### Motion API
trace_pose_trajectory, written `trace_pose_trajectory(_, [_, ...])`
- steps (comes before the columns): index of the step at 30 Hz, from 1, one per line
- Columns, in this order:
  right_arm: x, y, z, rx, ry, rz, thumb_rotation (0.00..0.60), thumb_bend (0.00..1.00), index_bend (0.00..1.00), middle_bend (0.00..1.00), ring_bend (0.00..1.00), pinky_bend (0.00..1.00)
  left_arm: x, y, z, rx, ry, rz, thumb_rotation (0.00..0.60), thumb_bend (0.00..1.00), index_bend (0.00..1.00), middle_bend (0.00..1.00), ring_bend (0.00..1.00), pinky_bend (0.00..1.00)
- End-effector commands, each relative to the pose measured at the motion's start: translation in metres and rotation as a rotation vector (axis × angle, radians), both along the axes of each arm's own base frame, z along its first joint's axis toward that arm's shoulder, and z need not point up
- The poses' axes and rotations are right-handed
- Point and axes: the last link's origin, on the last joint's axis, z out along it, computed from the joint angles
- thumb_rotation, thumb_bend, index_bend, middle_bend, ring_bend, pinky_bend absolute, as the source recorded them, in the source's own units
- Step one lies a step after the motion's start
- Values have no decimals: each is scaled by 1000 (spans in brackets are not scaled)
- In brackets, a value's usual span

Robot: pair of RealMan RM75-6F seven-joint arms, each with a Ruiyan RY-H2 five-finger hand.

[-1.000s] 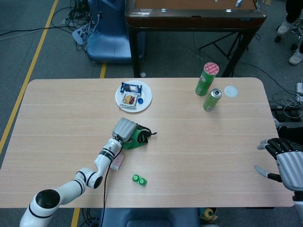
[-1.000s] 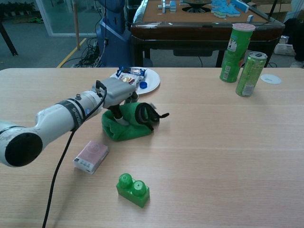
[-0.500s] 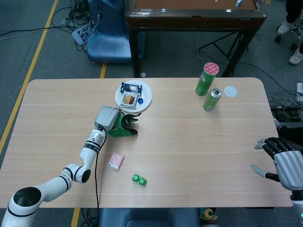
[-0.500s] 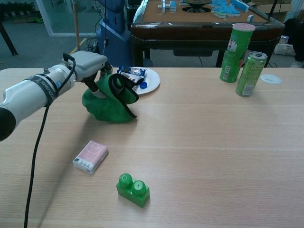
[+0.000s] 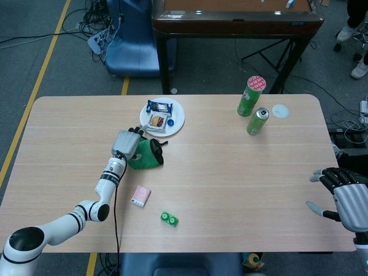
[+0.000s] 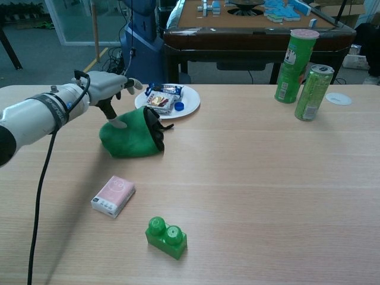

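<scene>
A green soft pouch with black trim (image 5: 145, 156) (image 6: 127, 135) lies on the table just in front of the white plate (image 5: 177, 119) (image 6: 191, 105). My left hand (image 5: 127, 141) (image 6: 104, 88) hovers over the pouch's left top, fingers spread toward the plate, and its thumb touches the pouch. It grips nothing. My right hand (image 5: 344, 195) hangs open at the table's right edge, holding nothing, and shows only in the head view.
The plate holds wrapped snacks and a blue cap. A pink packet (image 5: 141, 195) (image 6: 113, 196) and a green two-stud brick (image 5: 169, 218) (image 6: 166, 237) lie nearer the front. A tall green canister (image 5: 251, 96) (image 6: 295, 58), a green can (image 5: 257, 121) (image 6: 313, 92) and a white lid (image 5: 280, 111) stand back right.
My left hand carried the green pouch left and back toward the plate, set it down and spread its fingers off it. The right hand stayed put.
</scene>
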Motion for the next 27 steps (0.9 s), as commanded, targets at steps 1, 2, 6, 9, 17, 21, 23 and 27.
trace_pose_trajectory(1, [0,0,0,0,0,1,600,212,394,345,252,227,3,-3,10,-7,-73,30,600,159,0,0,65,342])
trace_pose_trajectory(2, [0,-1,0,1,0,1,600,212,394,345,252,227,4,-5,12,-5,-91,31,600,160,0,0,63,335])
trace_pose_trajectory(6, [0,-2,-1,6,0,1,600,212,394,345,252,227,1,-13,26,5,-137,39,600,160,0,0,66,326])
trace_pose_trajectory(9, [0,-4,-2,11,-1,3,600,211,395,345,252,227,-7,-20,38,12,-178,64,600,161,0,0,66,326])
trace_pose_trajectory(17, [1,-11,-6,30,-6,14,600,212,394,345,252,227,-34,-52,74,72,-215,78,600,161,10,0,77,326])
trace_pose_trajectory(21, [1,-17,-9,44,-4,18,600,211,394,345,252,227,-52,-76,93,91,-233,105,600,161,50,0,77,326])
trace_pose_trajectory(23, [1,-19,-11,51,-7,21,600,211,394,345,252,227,-61,-87,102,105,-224,110,600,161,55,0,78,326])
trace_pose_trajectory(27, [1,-22,-14,65,-14,29,600,212,394,345,252,227,-82,-117,121,144,-208,130,600,162,74,0,81,326])
